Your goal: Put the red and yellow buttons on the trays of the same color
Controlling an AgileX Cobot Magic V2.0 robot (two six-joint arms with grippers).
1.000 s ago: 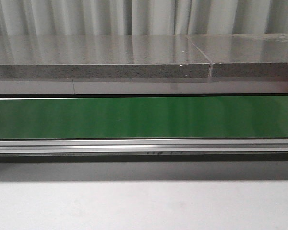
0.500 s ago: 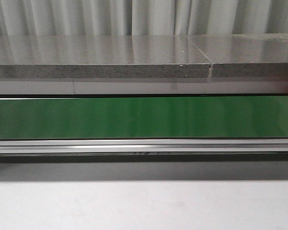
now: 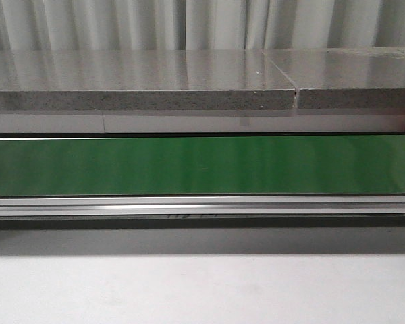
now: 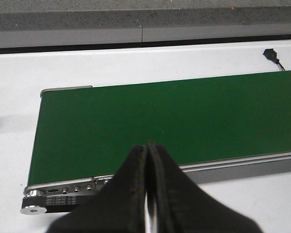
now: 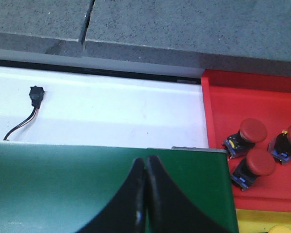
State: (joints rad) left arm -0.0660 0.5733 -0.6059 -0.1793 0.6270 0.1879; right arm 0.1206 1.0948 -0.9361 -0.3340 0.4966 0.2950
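Above the green belt [image 4: 155,126]: left gripper [image 4: 147,150] and right gripper [image 5: 145,162], jaws together, empty. Beside belt's end, red tray [image 5: 223,107] holding three red buttons [image 5: 252,130].

1. I note the green belt [image 3: 202,165]: smooth, slight sheen.
2. Belt rail [image 3: 202,206]: brushed metal.
3. Far counter [image 3: 142,81]: speckled stone look, polished top.
4. Red tray [image 5: 223,104]: glossy plastic.
5. Red buttons [image 5: 252,129]: matt caps.
6. Gripper fingers [image 4: 136,194]: dull black.
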